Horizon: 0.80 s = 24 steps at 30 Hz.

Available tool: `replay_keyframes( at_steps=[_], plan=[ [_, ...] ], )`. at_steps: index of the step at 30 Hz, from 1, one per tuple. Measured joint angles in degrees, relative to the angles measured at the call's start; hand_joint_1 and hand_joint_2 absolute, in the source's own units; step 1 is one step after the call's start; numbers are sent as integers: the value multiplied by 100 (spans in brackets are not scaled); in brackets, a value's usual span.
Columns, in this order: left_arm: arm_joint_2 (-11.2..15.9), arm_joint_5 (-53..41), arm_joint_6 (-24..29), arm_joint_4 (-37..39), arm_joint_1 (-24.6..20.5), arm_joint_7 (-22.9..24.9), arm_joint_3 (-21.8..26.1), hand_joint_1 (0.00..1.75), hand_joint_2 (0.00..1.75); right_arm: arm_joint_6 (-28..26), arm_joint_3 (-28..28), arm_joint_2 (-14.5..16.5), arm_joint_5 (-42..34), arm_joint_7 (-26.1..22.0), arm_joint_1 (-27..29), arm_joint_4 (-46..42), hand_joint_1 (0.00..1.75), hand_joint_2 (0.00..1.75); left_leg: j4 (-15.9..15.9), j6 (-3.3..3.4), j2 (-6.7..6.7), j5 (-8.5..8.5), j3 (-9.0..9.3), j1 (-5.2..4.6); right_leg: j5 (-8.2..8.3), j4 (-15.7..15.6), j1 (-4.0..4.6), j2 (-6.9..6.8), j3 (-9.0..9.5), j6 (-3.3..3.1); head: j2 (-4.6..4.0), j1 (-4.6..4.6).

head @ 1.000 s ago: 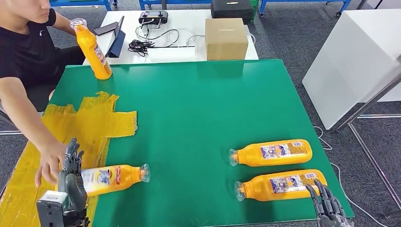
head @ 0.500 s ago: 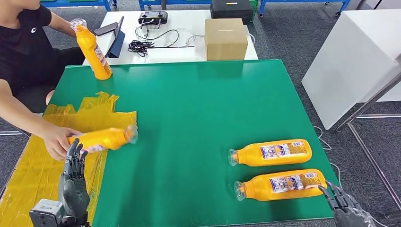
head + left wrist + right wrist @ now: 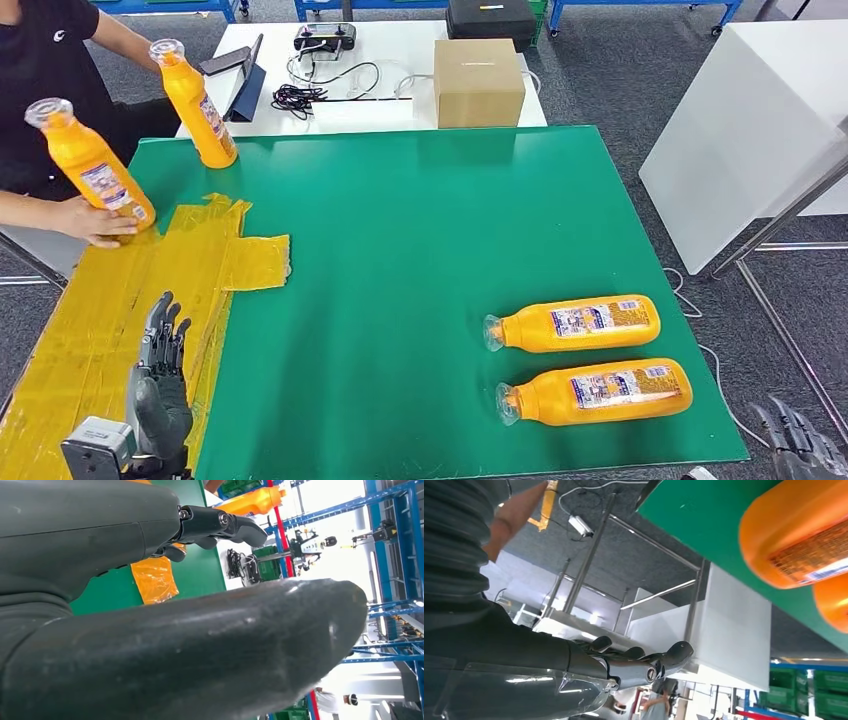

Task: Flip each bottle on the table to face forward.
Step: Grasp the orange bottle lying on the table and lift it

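Two orange bottles lie on their sides on the green table (image 3: 420, 250) at the right: a farther bottle (image 3: 575, 323) and a nearer bottle (image 3: 595, 391), caps pointing left. One upright orange bottle (image 3: 197, 105) stands at the far left corner. A person's hand (image 3: 90, 220) holds another orange bottle (image 3: 92, 168) upright over the yellow tape. My left hand (image 3: 160, 385) is open and empty above the tape near the front left edge. My right hand (image 3: 800, 448) is open, off the table's front right corner; the bottle bases (image 3: 794, 535) lie beside it.
Yellow tape (image 3: 110, 320) covers the table's left part. A cardboard box (image 3: 478, 80), cables and a tablet sit on the white table (image 3: 390, 60) behind. A white cabinet (image 3: 750, 130) stands at the right. The person sits at the far left.
The person lifted the bottle from beside my left hand and now holds it upright at the table's left edge. My right hand drew back off the table's corner.
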Motion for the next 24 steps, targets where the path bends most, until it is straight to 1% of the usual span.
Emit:
replay_keyframes(
  at_steps=[3, 8, 12, 15, 18, 21, 24],
  plan=[
    [5, 22, -38, 0, -2, 13, 0, 0, 0, -10, -123, 61, 105, -124, -157, 33, 0, 175, 0, 0, 2, 0, 2, 1, 0, 0, 1, 1, 0, 0, 0, -1],
    [8, 26, -54, 0, -2, 25, 0, 0, 0, -37, -201, 119, 154, -161, -301, 90, 0, 175, 0, 0, 0, 0, 0, 1, 0, 0, 1, 1, 6, 0, 0, -1],
    [13, 34, -77, 0, -17, 50, -5, 0, 0, -233, -158, 131, 175, -102, -377, 175, 0, 175, 0, 1, 1, 2, 0, 1, 0, 1, 1, 1, 48, 0, 0, 0],
    [21, 61, -108, 0, -44, 77, -27, 0, 0, -475, 74, 39, 81, 235, -388, 295, 0, 175, 0, 1, 0, 3, 2, 1, 1, 1, 1, 1, 56, 1, 0, 0],
    [28, 68, -134, 0, -78, 91, -52, 0, 0, -636, 383, -134, -83, 598, -369, 415, 0, 175, 1, 1, 0, 3, 4, 0, 1, 1, 0, 1, 58, 1, 0, -1],
    [39, 77, -140, 1, -101, 107, -67, 0, 0, -816, 767, -394, -305, 1045, -307, 548, 0, 175, 1, 1, 0, 3, 5, 0, 1, 1, 0, 1, 59, 1, 0, -1],
    [54, 102, -142, 7, -131, 137, -81, 0, 0, -1079, 1233, -737, -530, 1572, -223, 708, 0, 175, 2, 1, 0, 3, 5, 0, 2, 1, 0, 1, 60, 2, 0, 0]
  ],
)
